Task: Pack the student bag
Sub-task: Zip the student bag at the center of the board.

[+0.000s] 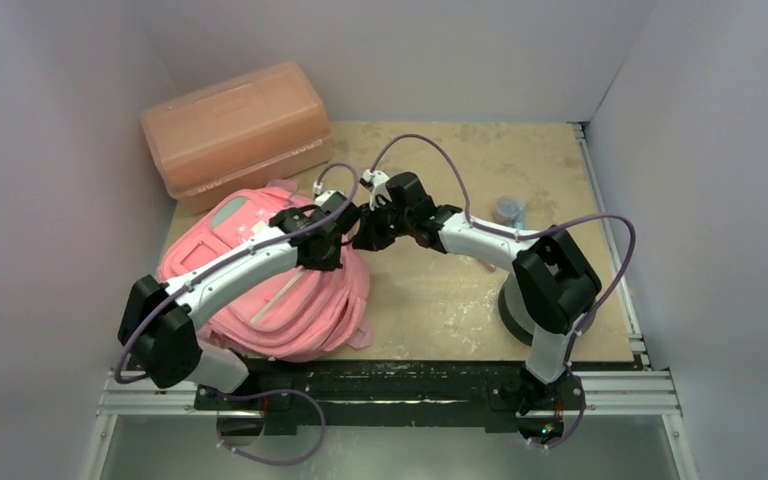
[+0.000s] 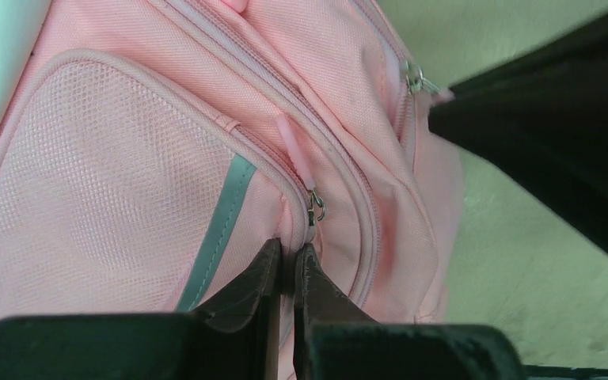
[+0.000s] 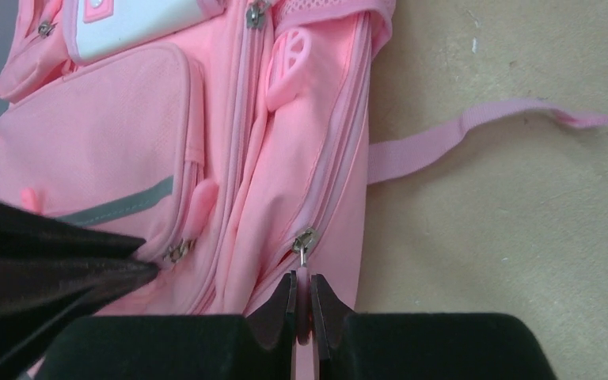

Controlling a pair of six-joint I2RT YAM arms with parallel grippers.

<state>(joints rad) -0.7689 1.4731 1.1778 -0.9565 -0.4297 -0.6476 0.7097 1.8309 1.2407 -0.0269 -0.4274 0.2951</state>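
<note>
The pink student bag (image 1: 260, 290) lies flat at the table's left, front pockets up. My left gripper (image 1: 332, 228) is over its right edge, shut on a fold of the bag's fabric (image 2: 286, 257) just below the front pocket's zip slider (image 2: 316, 207). My right gripper (image 1: 368, 230) meets it from the right and is shut on the pink pull tab (image 3: 302, 279) of a side zip, right under its metal slider (image 3: 305, 240). The bag (image 3: 111, 142) fills the left of the right wrist view.
A salmon-orange plastic box (image 1: 235, 130) stands at the back left, touching the bag's top. A small grey-blue object (image 1: 508, 209) lies at the back right. A loose pink strap (image 3: 475, 127) trails onto the table. The two grippers are nearly touching.
</note>
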